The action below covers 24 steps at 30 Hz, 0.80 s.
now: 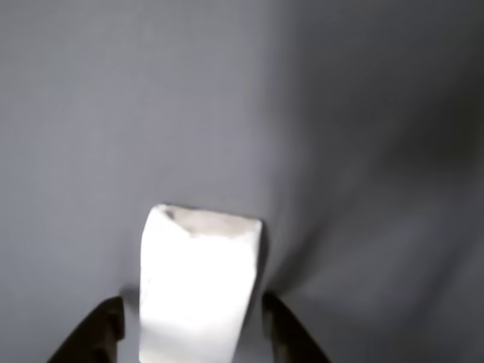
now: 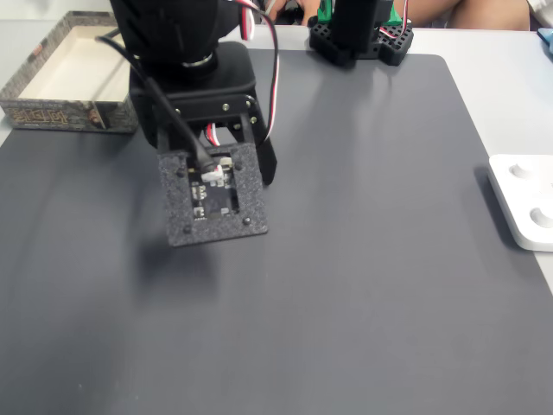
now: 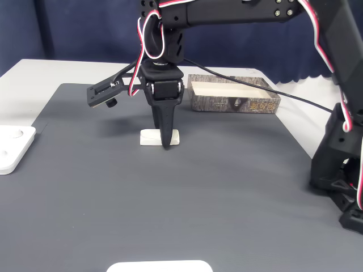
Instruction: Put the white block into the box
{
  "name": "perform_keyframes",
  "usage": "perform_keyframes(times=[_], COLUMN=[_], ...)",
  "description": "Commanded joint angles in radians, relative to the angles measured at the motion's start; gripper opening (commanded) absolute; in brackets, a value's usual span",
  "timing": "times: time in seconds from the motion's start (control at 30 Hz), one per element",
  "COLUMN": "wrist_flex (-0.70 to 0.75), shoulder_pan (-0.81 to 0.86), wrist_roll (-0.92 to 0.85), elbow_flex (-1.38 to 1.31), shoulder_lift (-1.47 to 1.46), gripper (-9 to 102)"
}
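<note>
Surface: dark grey mat [image 3: 170,198] over a pale table, with a dark blue curtain [image 3: 85,28] along the top of a fixed view.
White device: at the far left edge of a fixed view we see a glossy white device [image 3: 11,148] resting partly on the mat; in the other fixed view it sits at the right edge [image 2: 523,201].
White block: left of centre in a fixed view, the white block [image 3: 151,137] lies flat on the mat; in the other view it fills the lower centre [image 1: 198,283], reaching the bottom edge.
Gripper: the gripper [image 3: 165,141] points straight down onto the block, its black fingers crossing the block's middle so both ends show either side. In the other view we see one dark fingertip [image 1: 94,333] left of the block and one right of it, each just beside a long side. They do not press on it yet but stand slightly off.
Box: right of centre, up-frame from the block and well apart from it, the box [image 3: 233,102] shows a pale inside and a speckled outer wall; it sits upper left in the other fixed view [image 2: 52,108].
</note>
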Motion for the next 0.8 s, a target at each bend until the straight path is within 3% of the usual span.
perform_keyframes(times=[0.0,0.43,0.77], wrist_flex=[-0.008,0.002,0.061], shoulder_pan=[-0.028,-0.038,-0.049], wrist_roll=[0.006,0.023,0.091], elbow_flex=[-0.064,-0.058,-0.055], shoulder_lift=[0.011,0.009,0.015], gripper=[25,14,-2])
